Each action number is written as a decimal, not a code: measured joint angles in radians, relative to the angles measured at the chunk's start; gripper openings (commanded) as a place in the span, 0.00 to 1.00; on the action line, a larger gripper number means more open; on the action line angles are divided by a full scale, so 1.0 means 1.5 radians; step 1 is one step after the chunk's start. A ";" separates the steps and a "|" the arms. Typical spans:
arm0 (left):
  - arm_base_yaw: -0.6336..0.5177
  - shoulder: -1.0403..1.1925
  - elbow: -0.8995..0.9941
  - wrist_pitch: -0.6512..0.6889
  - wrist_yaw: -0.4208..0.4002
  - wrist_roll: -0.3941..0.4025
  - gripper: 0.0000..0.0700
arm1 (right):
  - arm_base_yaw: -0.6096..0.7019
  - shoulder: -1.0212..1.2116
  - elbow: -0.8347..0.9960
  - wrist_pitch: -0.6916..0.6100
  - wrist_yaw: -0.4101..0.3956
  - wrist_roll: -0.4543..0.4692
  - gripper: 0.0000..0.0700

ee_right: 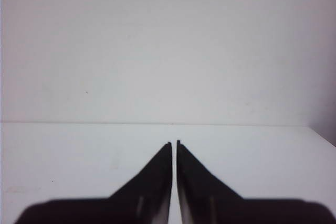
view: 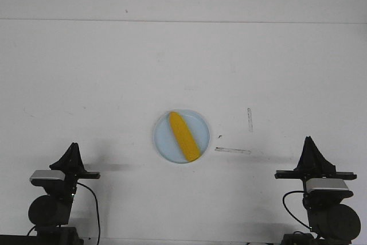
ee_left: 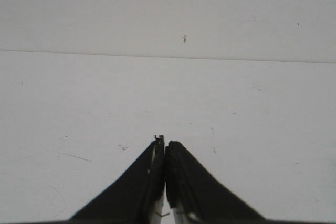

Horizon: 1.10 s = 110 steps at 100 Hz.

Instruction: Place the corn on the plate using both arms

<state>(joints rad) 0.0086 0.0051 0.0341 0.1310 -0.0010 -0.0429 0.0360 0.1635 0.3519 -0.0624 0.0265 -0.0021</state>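
Front view shows the corn [view: 184, 136] already lying slantwise on the plate [view: 163, 142], mid-desk between both arms. The left jaws [view: 73, 146] and right jaws [view: 309, 140] are closed, empty, near the desk's front edge.

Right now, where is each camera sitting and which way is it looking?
Front view: sits behind the arms, looks forward over the table at the corn on the plate; both arms show, left tool, right tool.
Left wrist view: sits on the left arm, looks along its shut tool over bare table to the wall.
Right wrist view: sits on the right arm, looks along its shut tool at table and wall.
Both wrist views share the table's far edge; neither shows the corn.
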 measured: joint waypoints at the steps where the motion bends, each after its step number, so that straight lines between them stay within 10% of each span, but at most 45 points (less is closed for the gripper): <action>1: 0.000 0.000 0.000 0.000 0.000 0.000 0.00 | 0.000 0.000 0.000 0.000 0.000 0.000 0.02; 110: 0.000 0.000 0.000 -0.001 0.000 0.000 0.00 | -0.007 -0.108 -0.154 0.034 -0.027 0.000 0.02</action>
<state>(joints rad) 0.0086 0.0055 0.0341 0.1295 -0.0013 -0.0429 0.0261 0.0021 0.1215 -0.0120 -0.0143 -0.0025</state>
